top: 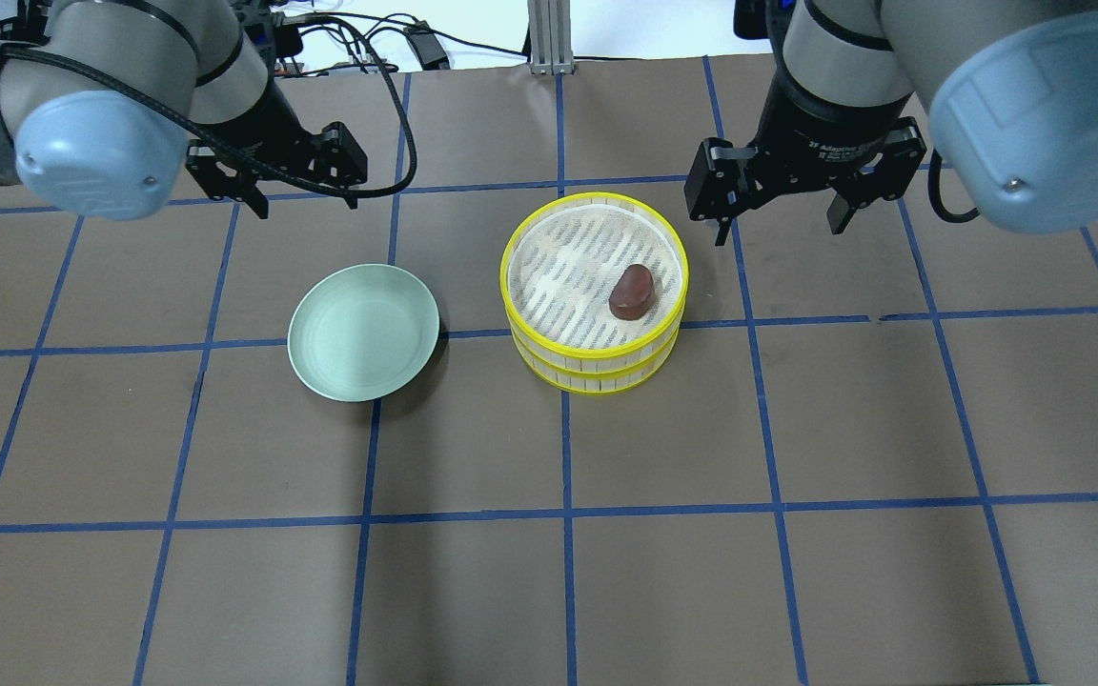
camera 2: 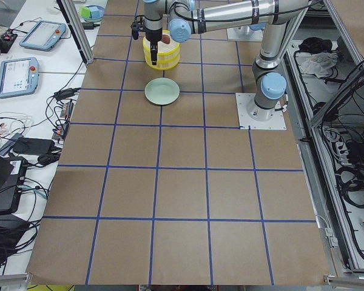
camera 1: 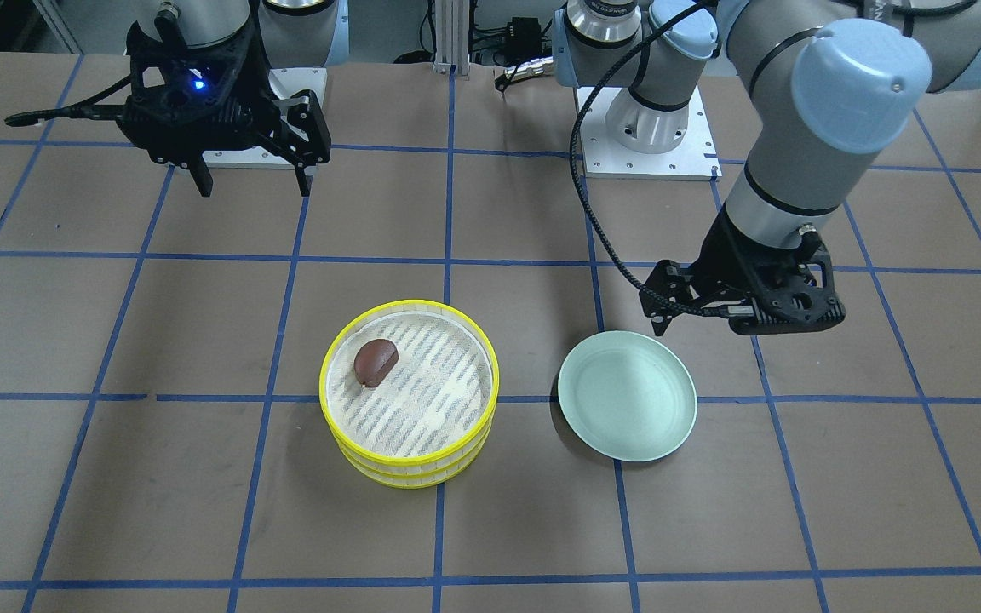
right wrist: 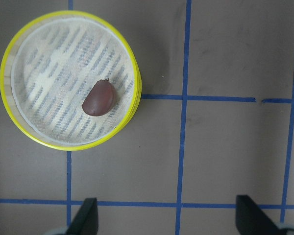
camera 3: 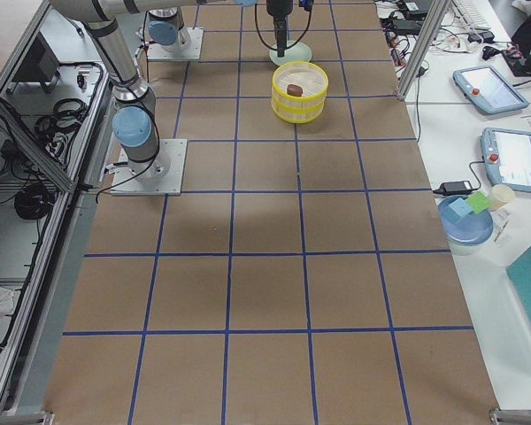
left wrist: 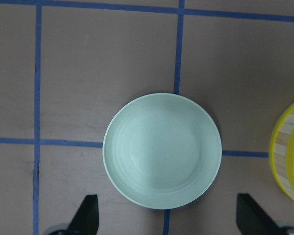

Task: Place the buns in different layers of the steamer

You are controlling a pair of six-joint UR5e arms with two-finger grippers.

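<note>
Bright, even, diffuse light from above. Sharp focus across all views. Short, soft shadow along one edge of plate, fainter beside steamer. Dull sheen on plate surface.

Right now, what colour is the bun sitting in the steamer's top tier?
The bun is dark reddish-brown, clearest in the right wrist-mounted view.

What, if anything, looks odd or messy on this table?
Nothing stands out. The steamer tiers sit squarely stacked, a brown bun lies in the top one, and the green plate sits whole beside it.
</note>
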